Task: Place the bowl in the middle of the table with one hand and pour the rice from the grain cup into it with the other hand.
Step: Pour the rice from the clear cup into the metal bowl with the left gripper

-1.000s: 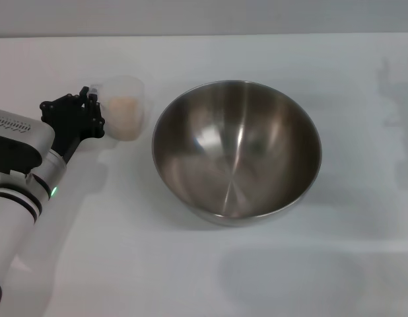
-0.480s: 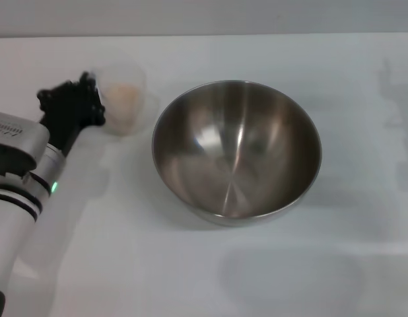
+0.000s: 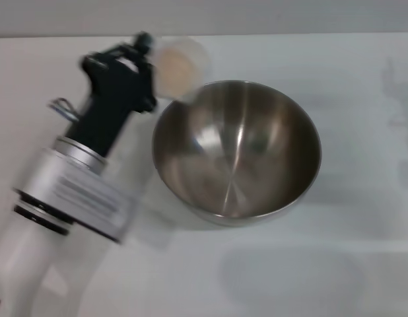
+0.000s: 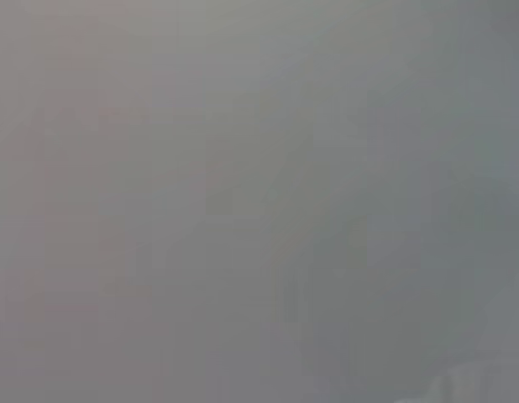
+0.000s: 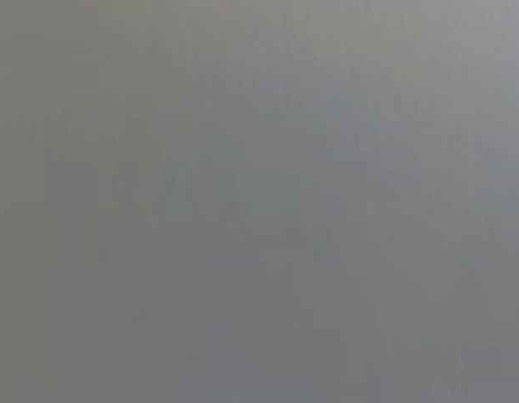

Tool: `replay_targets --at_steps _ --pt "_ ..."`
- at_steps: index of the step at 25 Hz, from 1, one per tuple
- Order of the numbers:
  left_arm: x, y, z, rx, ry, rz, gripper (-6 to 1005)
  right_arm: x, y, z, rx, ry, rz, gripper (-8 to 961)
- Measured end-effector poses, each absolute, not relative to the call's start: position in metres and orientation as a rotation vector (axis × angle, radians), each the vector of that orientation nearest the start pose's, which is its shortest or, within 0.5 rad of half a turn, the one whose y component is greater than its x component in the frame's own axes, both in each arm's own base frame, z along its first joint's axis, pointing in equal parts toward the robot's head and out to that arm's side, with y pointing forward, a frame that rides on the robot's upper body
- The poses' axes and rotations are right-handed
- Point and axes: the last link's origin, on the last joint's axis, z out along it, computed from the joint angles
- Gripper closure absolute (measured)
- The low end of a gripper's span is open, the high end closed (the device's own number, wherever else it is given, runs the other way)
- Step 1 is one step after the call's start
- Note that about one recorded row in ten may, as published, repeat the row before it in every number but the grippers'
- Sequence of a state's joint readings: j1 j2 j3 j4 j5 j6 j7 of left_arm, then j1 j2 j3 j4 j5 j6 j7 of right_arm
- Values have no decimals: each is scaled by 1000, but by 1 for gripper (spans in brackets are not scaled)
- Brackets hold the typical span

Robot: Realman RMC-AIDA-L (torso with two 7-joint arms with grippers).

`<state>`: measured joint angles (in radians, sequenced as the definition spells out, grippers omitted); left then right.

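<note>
Head view shows the large round stainless-steel bowl standing upright on the plain white desk, about at its middle, so the placing step is judged to be done. The shiny inside of the bowl appears bare; no grains can be made out in it.

Just beside the bowl's far left rim, the small clear plastic grain cup is held raised off the desk and tipped, its mouth turned toward the camera. A mass of pale beige rice is seen inside the cup, none of it yet spilling. The cup is carried by the black left gripper, which is closed on the side of the cup turned away from the bowl, where the handle is taken to be; the fingers themselves are blurred, and how tightly they are set cannot be told. The white and silver left arm runs from the gripper down and away from the bowl, toward the near left corner of the desk.

The right gripper is not seen in any view, and the two wrist views show only featureless grey, so nothing can be read from them.

As a judgement, the task stands at the start of the pour: the cup is lifted and brought up to the bowl's rim, but its mouth is not clearly over the bowl's opening. What is left is for the cup to be carried over the bowl and tilted further until the rice falls in.
</note>
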<state>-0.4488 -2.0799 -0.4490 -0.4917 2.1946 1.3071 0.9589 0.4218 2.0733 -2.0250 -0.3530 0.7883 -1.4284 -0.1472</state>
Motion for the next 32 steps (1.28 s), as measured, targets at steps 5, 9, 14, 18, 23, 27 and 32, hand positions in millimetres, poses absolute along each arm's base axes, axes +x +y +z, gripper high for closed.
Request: replay_targets --at_steps 5,9,14,18,23,27,32 --pt "-198 292 -94 -1589 880 -198 975 274 345 43 -1266 147 826 451" --pt "-196 285 -101 -1517 1052 -71 975 273 346 44 -1270 141 823 451" --pt "-200 278 -108 -1386 1286 142 974 273 347 44 -1271 139 822 451" --pt "-202 276 -109 -1265 1416 281 974 274 347 44 -1272 138 816 451" --pt "-204 273 -109 -1174 1500 377 974 275 346 44 -1273 138 812 451" --pt "-199 259 -120 -1212 1523 323 974 276 346 45 -1273 137 810 451" --pt "-197 268 -113 -1206 1465 346 974 276 345 45 -1273 128 810 451"
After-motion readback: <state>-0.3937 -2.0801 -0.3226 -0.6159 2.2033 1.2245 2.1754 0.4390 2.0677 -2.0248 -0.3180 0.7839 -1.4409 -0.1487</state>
